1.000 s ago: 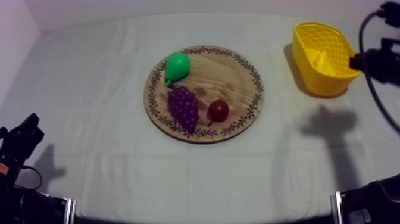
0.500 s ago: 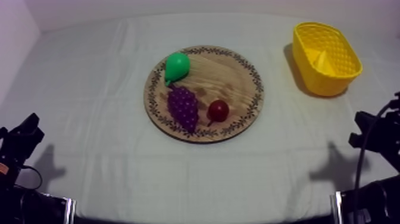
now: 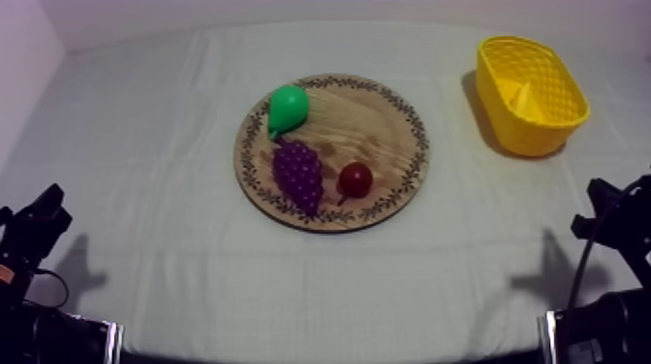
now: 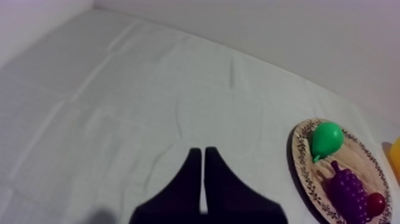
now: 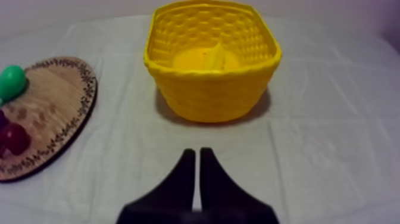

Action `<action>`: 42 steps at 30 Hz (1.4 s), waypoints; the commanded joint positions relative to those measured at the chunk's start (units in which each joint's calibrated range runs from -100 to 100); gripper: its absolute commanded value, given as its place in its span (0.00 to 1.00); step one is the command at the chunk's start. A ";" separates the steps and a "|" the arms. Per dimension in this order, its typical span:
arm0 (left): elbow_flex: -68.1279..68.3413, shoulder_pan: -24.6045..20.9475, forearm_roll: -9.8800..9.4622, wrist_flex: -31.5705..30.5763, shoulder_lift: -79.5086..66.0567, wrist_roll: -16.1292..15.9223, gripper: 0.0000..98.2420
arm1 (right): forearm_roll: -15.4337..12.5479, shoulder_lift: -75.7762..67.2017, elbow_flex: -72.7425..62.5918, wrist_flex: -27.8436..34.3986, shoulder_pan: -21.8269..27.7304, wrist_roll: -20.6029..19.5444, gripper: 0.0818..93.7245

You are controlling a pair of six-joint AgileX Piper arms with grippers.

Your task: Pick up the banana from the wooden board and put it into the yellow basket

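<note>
While parked, left gripper (image 4: 203, 150) and right gripper (image 5: 197, 151) both clenched on nothing. Placing judged done: banana (image 5: 212, 56) in basket (image 5: 208, 95), off board (image 3: 383, 111). Next: no move needed.

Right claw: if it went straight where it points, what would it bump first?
Probably the yellow basket: the right claw points at its front wall, with bare cloth between. Distance is unclear.

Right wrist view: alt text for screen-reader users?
A yellow basket with the banana inside stands on the cloth. The right gripper, shut on nothing, points at it; beside the basket, the wooden board holds a pear and a small red fruit.
</note>
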 commanded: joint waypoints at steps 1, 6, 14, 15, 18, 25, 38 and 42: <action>0.02 -0.01 0.00 0.00 -0.03 0.00 0.00 | 0.03 -0.03 0.08 -0.02 0.03 6.56 0.01; 0.02 -0.01 0.00 0.00 -0.03 0.01 0.00 | 0.03 -0.03 0.13 -0.27 0.05 8.24 0.01; 0.02 -0.01 0.00 0.00 -0.03 0.01 0.00 | 0.03 -0.03 0.14 -0.31 0.06 7.88 0.01; 0.02 -0.01 0.00 0.00 -0.03 0.01 0.00 | 0.03 -0.03 0.14 -0.31 0.06 7.87 0.01; 0.02 -0.01 0.00 0.00 -0.03 0.01 0.00 | 0.03 -0.04 0.15 -0.31 0.06 7.85 0.01; 0.02 -0.01 0.00 0.00 -0.03 0.01 0.00 | 0.03 -0.04 0.15 -0.31 0.06 7.84 0.01; 0.02 -0.01 0.00 0.00 -0.03 0.01 0.00 | 0.03 -0.04 0.15 -0.31 0.06 7.84 0.01; 0.02 -0.01 0.00 0.00 -0.03 0.01 0.00 | 0.03 -0.04 0.15 -0.31 0.06 7.84 0.01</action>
